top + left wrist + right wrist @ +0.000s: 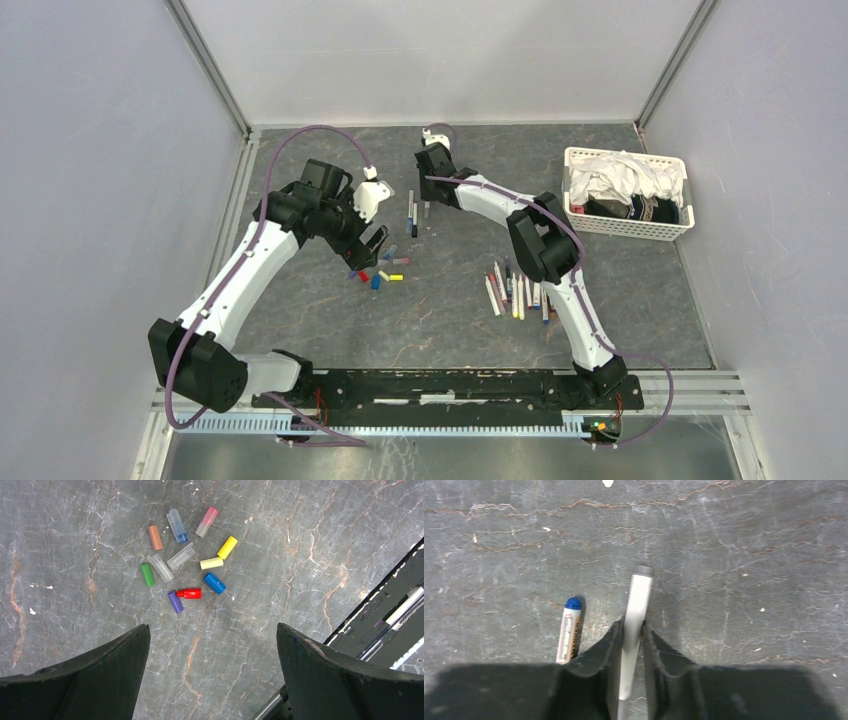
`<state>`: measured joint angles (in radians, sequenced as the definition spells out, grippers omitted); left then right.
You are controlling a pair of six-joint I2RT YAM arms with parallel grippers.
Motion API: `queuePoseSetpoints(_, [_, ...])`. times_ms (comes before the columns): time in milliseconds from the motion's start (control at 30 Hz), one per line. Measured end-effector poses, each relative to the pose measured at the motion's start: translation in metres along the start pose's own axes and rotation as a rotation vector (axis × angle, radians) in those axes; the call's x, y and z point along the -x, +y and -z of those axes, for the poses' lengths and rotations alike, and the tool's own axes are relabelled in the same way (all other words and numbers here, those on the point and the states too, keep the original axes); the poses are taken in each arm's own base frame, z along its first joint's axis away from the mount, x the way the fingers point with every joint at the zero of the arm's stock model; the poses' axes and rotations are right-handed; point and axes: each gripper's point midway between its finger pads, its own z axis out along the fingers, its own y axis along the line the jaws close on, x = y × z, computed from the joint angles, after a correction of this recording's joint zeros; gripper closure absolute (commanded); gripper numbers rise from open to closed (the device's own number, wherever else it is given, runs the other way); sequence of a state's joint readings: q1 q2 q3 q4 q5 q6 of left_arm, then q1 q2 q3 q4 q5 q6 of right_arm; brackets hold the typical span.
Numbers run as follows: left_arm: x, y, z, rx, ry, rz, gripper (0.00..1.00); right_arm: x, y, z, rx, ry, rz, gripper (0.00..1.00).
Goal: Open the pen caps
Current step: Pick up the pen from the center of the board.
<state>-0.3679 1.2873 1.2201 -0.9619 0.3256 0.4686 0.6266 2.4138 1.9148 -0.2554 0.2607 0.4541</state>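
Note:
Several loose pen caps (pixel 190 593) lie in a cluster on the grey marbled table: red, blue (pixel 215 583), yellow (pixel 227 547), green (pixel 147 574), purple, orange, pink and clear ones. My left gripper (pixel 212 627) hangs above and just short of them, open wide and empty; from above it (pixel 372 240) sits beside the caps (pixel 385 272). My right gripper (pixel 633 626) is shut on the white barrel of a grey-ended pen (pixel 640 592) lying on the table. A blue-ended pen (pixel 569 630) lies just to its left. More pens (pixel 515 290) lie grouped at the centre right.
A white basket (pixel 625 195) holding cloths stands at the back right. The black base rail (pixel 450 385) runs along the near edge and shows at the right of the left wrist view (pixel 380 620). Walls enclose the table on three sides.

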Motion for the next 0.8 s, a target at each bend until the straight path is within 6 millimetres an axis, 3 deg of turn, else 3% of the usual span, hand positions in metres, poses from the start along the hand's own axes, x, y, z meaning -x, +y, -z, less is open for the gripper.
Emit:
queuePoseSetpoints(133, [-0.004, -0.001, -0.002, -0.003, 0.010, 0.005, 0.00, 0.000, -0.006, 0.000, -0.031, -0.007, 0.027, 1.00])
queuePoseSetpoints(233, [-0.001, 0.001, -0.003, 0.005, -0.001, 0.015, 0.00, -0.001, -0.010, 0.003, -0.051, -0.019, 0.039, 1.00])
queuePoseSetpoints(367, [0.005, 0.004, -0.004, 0.021, -0.024, 0.041, 0.00, -0.019, -0.024, 0.027, -0.076, 0.014, 0.037, 1.00])
queuePoseSetpoints(500, [0.014, 0.006, -0.005, 0.032, -0.062, 0.079, 0.00, -0.042, -0.036, 0.073, -0.047, 0.025, -0.037, 1.00])
queuePoseSetpoints(600, [0.023, 0.003, -0.006, 0.018, -0.100, 0.109, 0.00, -0.037, -0.033, 0.122, 0.028, -0.056, -0.140, 1.00])
queuePoseSetpoints(700, [0.035, -0.003, -0.006, -0.024, -0.150, 0.135, 0.00, -0.015, -0.009, 0.174, 0.164, -0.193, -0.252, 1.00])
queuePoseSetpoints(800, [0.047, -0.014, -0.007, -0.097, -0.201, 0.154, 0.01, 0.006, 0.029, 0.228, 0.326, -0.324, -0.349, 1.00])
